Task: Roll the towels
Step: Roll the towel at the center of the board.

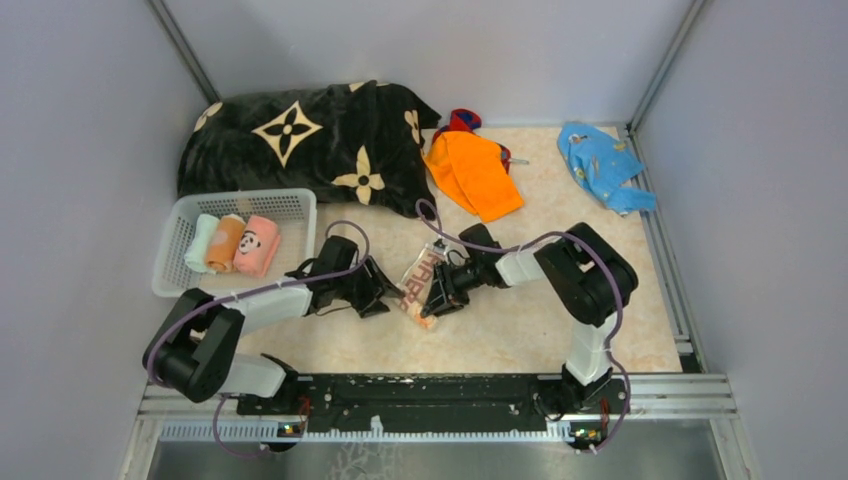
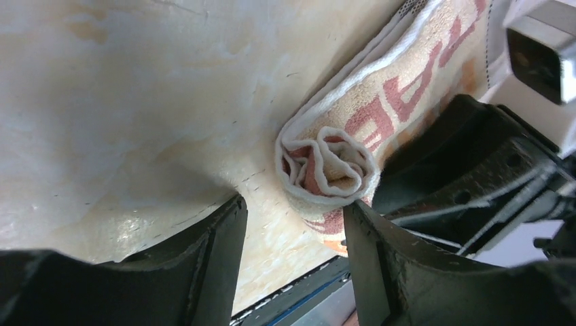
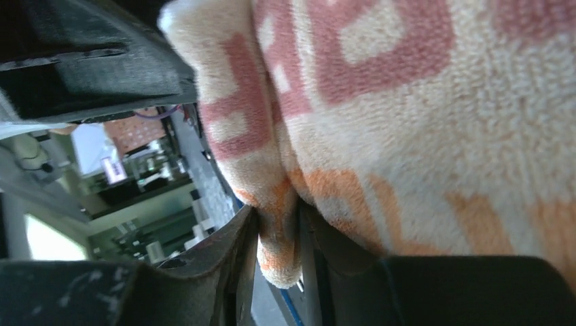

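Observation:
A beige towel with red and orange lettering (image 1: 421, 279) lies rolled on the table between both grippers. In the left wrist view its spiral end (image 2: 330, 165) sits just beyond my open left gripper (image 2: 293, 227), and the right fingertip (image 2: 358, 224) touches the roll. My left gripper (image 1: 384, 291) is at the roll's left side. My right gripper (image 1: 437, 297) is at its right side, shut on a fold of the same towel (image 3: 407, 102), pinched between the fingers (image 3: 278, 227). A plain orange towel (image 1: 476, 173) lies flat at the back, over a red-and-teal one (image 1: 462, 120).
A white basket (image 1: 172, 262) at the left holds a pale green roll (image 1: 200, 243), an orange roll (image 1: 225, 243) and a pink panda roll (image 1: 258, 246). The black flower blanket (image 1: 300, 140) lies behind it. A blue cloth (image 1: 603, 164) lies at the back right.

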Motion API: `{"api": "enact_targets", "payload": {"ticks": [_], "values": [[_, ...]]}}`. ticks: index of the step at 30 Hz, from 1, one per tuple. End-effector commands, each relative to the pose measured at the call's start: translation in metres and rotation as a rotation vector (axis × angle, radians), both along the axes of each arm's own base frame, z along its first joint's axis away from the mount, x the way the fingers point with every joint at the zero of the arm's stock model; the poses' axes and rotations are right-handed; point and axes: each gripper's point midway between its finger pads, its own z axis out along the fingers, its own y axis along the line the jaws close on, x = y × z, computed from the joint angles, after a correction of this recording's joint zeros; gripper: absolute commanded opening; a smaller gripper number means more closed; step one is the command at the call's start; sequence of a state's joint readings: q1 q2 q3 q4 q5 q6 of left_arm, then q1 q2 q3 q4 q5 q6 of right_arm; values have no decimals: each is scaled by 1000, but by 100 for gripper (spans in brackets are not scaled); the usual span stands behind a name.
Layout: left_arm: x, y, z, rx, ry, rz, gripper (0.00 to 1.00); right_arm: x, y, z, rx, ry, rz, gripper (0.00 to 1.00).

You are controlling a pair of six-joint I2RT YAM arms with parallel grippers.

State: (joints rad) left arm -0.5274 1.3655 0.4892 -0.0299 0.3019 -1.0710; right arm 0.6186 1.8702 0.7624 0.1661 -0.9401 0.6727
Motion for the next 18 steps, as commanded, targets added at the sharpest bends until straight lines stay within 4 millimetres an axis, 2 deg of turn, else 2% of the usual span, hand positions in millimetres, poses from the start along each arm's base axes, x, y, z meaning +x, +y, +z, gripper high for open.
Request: {"api": "enact_targets", "payload": {"ticks": [1,3,7,11,15,18], "values": [[-8,13,-26,83,85,37,62,25,-4,25,-63,-237,4,34],[-12,16,-32,105,115,46,61,29,-6,31,-109,-316,9,43],[-19,22,-42,129,157,69,61,35,-12,49,-238,-540,42,53],[-24,26,-46,140,188,97,60,31,-11,64,-360,-786,102,54],[-27,32,-49,159,204,128,60,13,3,75,-400,-973,192,52],[-28,35,-49,168,207,141,60,1,13,75,-411,-1067,249,52]]}}
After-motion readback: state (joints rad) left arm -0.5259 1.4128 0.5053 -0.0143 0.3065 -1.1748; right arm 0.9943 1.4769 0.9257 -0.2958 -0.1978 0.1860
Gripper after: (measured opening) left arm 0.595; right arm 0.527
